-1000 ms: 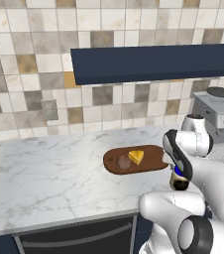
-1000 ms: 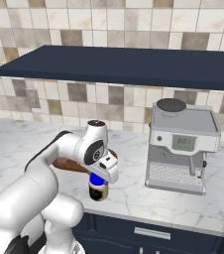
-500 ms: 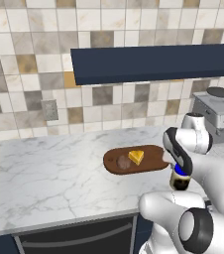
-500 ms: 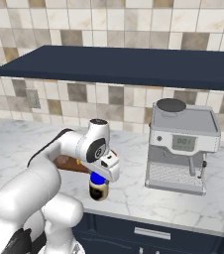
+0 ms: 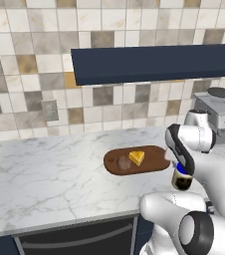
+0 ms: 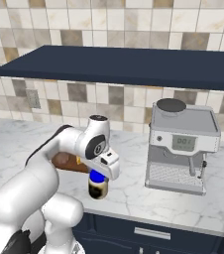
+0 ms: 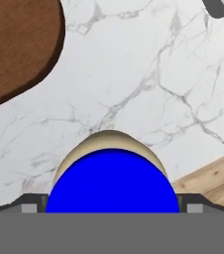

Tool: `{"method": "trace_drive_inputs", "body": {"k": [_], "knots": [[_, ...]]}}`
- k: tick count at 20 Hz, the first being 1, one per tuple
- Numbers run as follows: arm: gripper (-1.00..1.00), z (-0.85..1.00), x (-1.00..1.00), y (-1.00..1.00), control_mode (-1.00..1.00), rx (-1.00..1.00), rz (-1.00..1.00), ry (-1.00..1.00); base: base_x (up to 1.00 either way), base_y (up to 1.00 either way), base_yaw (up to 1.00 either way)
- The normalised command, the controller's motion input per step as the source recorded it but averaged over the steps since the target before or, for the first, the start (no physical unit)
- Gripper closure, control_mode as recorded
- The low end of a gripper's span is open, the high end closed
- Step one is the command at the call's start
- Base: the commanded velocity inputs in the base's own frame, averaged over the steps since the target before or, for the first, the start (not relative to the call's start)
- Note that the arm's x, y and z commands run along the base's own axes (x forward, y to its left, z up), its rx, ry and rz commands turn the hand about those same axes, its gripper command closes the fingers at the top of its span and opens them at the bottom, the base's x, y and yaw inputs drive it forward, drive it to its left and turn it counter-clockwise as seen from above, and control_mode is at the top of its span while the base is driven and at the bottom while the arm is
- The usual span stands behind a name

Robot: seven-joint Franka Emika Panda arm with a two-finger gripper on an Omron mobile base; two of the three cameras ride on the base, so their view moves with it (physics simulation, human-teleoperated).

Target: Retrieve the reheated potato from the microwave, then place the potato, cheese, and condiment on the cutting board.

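the potato [image 5: 124, 163] and the cheese [image 5: 137, 158] already lie on the cutting board [image 5: 157, 158], the reddish lump at about 9 o'clock of the yellow wedge and just beside it, so the step in hand looks like the last one: fetching the condiment [image 5: 182, 181]. that small dark jar with its blue lid stands upright on the marble counter [image 5: 50, 174], off the board, near the board's right end at roughly 4 o'clock from the cheese in the left base view. the gripper [image 6: 100, 174] sits directly over the jar; in the right base view the white hand covers the lid's top and the jar's dark body shows below it. in the hand view the blue lid [image 7: 112, 181] bulges up at 6 o'clock between the two dark finger tips, which stand at its far left and right with the jaws spread wide and already pinching the jar. the edge of the board shows at 10 o'clock of that view, a strip of pale wood floor at 4 o'clock. a steel coffee machine [image 6: 183, 146] stands on the counter at 3 o'clock of the jar in the right base view, well apart from it. judging from this, the next move calls for a straight lift and a short carry toward a bare part of the board, clear of the cheese and potato. whether the finger tips reach past the lid onto the jar's body cannot be told.
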Motion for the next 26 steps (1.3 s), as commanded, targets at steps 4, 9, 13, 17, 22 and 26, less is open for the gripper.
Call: {"method": "trace_drive_inputs", "body": {"k": [4,9,13,17,22,26], "knots": [[1.0,0.29,0.2,0.01,-1.0,0.0,-0.01,0.0,0.0,0.0,0.0],[1.0,0.17,0.42,0.03,-1.0,0.0,0.0,0.0,0.0,0.0,0.0],[1.0,0.11,0.52,0.08,-1.0,0.0,0.0,0.0,0.0,0.0,0.0],[1.0,0.14,0.43,0.08,-1.0,0.0,0.0,0.0,0.0,0.0,0.0],[1.0,0.06,0.35,0.11,-1.0,0.0,0.0,0.0,0.0,0.0,0.0],[1.0,0.0,0.32,0.1,-1.0,0.0,0.0,0.0,0.0,0.0,0.0]]}}
